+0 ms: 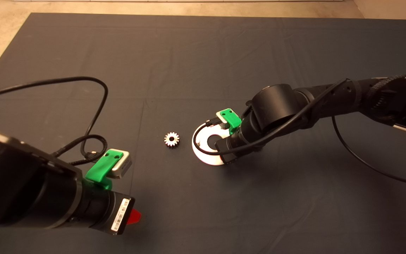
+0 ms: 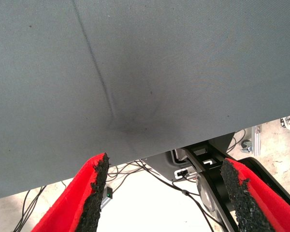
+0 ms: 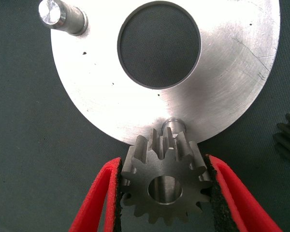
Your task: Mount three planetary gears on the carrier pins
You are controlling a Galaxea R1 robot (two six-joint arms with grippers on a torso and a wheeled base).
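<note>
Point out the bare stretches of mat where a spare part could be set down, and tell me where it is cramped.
Free: the far mat beyond the disc, and the near strip between the left tool and the right arm. Narrower: the gap between the left arm's cable and the loose gear. Crowded: the disc, where the right tool holds a gear by a pin.

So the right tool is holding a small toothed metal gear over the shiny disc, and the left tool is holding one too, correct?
Not quite. The right tool does grip a small toothed metal gear by the shiny round metal disc, but the left wrist view shows the left tool open and empty.
</note>
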